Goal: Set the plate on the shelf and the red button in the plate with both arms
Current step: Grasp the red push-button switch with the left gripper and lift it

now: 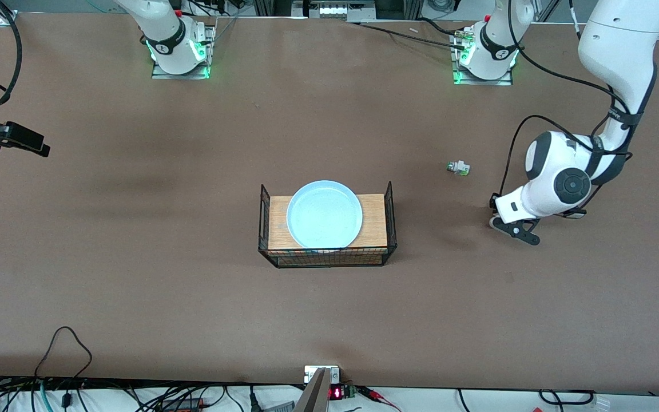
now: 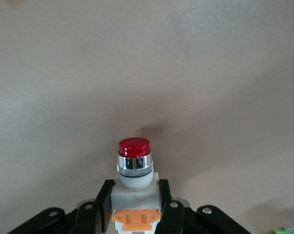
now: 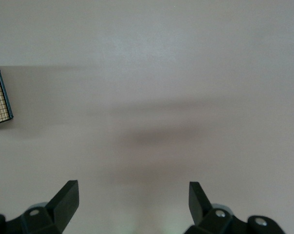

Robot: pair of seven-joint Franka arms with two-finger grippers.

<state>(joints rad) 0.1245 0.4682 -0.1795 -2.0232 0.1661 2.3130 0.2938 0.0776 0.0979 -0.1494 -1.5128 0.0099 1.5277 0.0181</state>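
The pale light-blue plate (image 1: 324,214) lies on the wooden floor of a black wire basket (image 1: 389,220) at the middle of the table. My left gripper (image 2: 135,200) is shut on the red button (image 2: 134,163), with its fingers on the white body, the orange block at the palm and the red cap pointing away. In the front view the left gripper (image 1: 515,227) is low over bare table toward the left arm's end, and the button is hidden there. My right gripper (image 3: 132,195) is open and empty over bare table at the right arm's end (image 1: 32,146).
A small white part with a green tip (image 1: 458,167) lies on the table between the basket and the left arm, farther from the front camera than the left gripper. A corner of the basket (image 3: 0,97) shows in the right wrist view. Cables run along the table's near edge.
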